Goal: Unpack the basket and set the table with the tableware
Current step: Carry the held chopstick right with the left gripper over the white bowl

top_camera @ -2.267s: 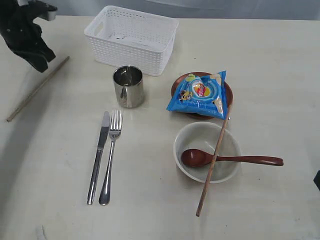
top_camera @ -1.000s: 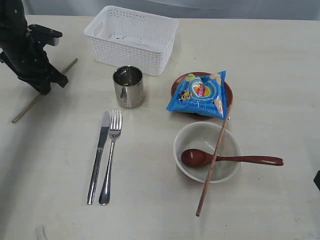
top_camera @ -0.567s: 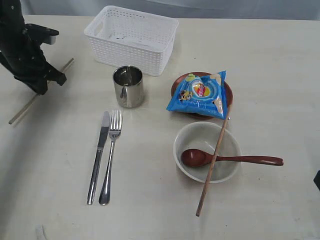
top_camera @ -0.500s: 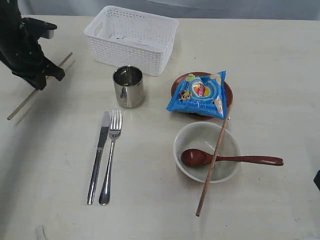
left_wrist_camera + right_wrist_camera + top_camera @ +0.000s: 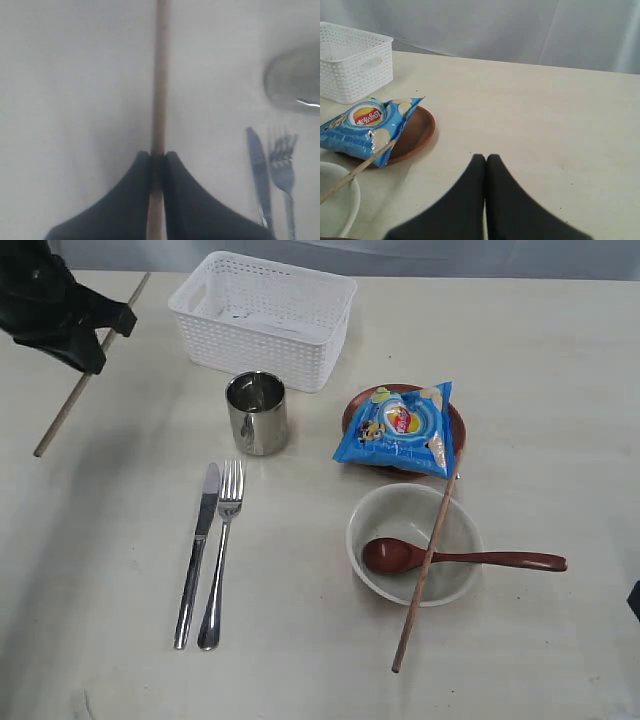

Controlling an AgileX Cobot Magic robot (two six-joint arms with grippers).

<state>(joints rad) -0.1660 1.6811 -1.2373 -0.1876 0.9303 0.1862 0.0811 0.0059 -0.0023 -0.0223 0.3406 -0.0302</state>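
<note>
Basket: the basket (image 5: pixel 265 315) looks emptied; only faint dark marks show on its floor. It stands near the left tool (image 5: pixel 95 340), on that tool's inner side.
Already out: cup (image 5: pixel 257 412), knife (image 5: pixel 198 552) and fork (image 5: pixel 222 550) sit on the desk (image 5: pixel 560 390), inward of the left tool and apart from it. Knife and fork lie side by side.
Far setting: plate (image 5: pixel 355 405), bowl (image 5: pixel 413 585) and spoon (image 5: pixel 500 560) are well apart from the left tool and nearer the right tool (image 5: pixel 485 160). The spoon's head rests in the bowl.
Packet: a blue snack packet (image 5: pixel 400 430) lies on the plate.
Second chopstick: the second chopstick (image 5: pixel 420 585) lies slanted across the bowl, its upper end by the packet.
Left tool: nearly closed, its fingers pinching one chopstick (image 5: pixel 61 418) at about mid-length. The stick slants, sticking out both sides of the grip, and appears lifted clear of the desk.
Right tool: fingers pressed together with nothing between them, poised over bare desk, with the plate and packet a little way ahead of it.
Done, by my reading: unpacking seems finished and most pieces are placed.
Left, by my reading: bring the held chopstick across to pair with the second one. The slanted stick and the spoon may also want tidying.
</note>
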